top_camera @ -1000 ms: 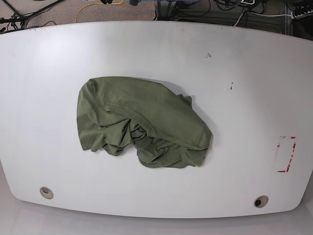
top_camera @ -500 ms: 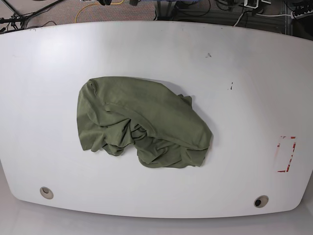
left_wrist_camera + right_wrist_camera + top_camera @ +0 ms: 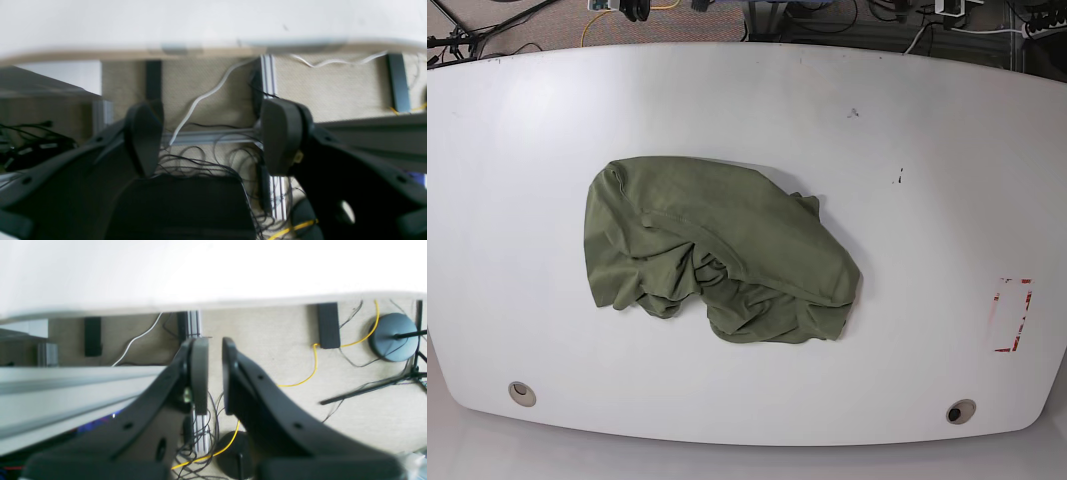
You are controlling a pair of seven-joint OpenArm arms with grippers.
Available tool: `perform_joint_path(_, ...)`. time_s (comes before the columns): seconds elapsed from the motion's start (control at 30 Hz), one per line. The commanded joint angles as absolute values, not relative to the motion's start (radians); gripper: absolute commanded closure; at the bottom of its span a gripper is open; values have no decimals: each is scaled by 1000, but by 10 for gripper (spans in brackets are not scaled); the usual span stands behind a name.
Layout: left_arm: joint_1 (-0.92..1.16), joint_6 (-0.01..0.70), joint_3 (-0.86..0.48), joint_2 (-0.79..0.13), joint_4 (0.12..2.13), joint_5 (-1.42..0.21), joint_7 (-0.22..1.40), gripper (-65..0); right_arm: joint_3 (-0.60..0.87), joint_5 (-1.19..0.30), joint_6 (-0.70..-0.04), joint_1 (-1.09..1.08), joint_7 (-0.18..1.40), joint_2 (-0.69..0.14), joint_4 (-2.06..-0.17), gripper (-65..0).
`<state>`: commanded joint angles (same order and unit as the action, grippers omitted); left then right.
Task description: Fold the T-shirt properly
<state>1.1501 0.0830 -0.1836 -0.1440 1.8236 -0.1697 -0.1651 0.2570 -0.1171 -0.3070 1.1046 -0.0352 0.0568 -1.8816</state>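
Observation:
An olive-green T-shirt (image 3: 717, 250) lies crumpled in a heap on the white table (image 3: 927, 200), a little left of the middle in the base view. It shows in neither wrist view. My left gripper (image 3: 213, 136) is open and empty, with its fingers wide apart, off the table's far edge and over the floor. My right gripper (image 3: 215, 373) has its fingers almost together with nothing between them, also beyond the table's edge. A dark part (image 3: 632, 8) shows at the base view's top edge; I cannot tell if it is a gripper.
A red-marked rectangle (image 3: 1012, 315) is on the table at the right. Two round cable holes (image 3: 522, 393) (image 3: 960, 411) sit near the front edge. Cables, aluminium rails and a round stand base (image 3: 393, 336) lie on the carpet behind the table.
The T-shirt has not moved. The dark part at the top left edge of the base view has come slightly further into view.

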Motion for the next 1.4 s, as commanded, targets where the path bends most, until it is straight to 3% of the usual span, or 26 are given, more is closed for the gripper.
perform_joint_path(0.23,1140,81,-186,-167,1857,-227,-163,-430,255,-124,-308,1052,-22,54,-1883,-63)
perform_joint_path(0.77,1003,82,-211,-113,1940,-231,-152,-429,261,-115,-306,949,-10,54,-1894,-65)
perform_joint_path(1.4,905,77,-199,-119,1937,-213,-153,-436,264,-115,-310,853,-16,45,-1904,-63)
